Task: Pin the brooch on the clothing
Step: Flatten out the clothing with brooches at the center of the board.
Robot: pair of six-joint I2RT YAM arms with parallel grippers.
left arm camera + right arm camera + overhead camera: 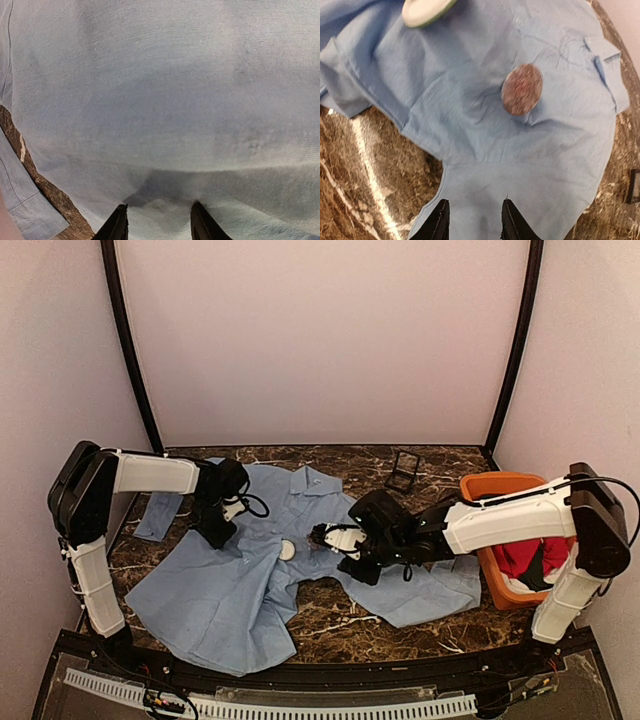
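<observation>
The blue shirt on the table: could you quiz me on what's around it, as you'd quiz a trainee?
1. True or false: the orange basket holds a red garment.
2. The reddish-brown disc lies: A on the shirt, B in the basket, C on bare marble.
3. Which is nearer the white disc, the left pincer or the right pincer?
Key: 1 true; 2 A; 3 right.
</observation>
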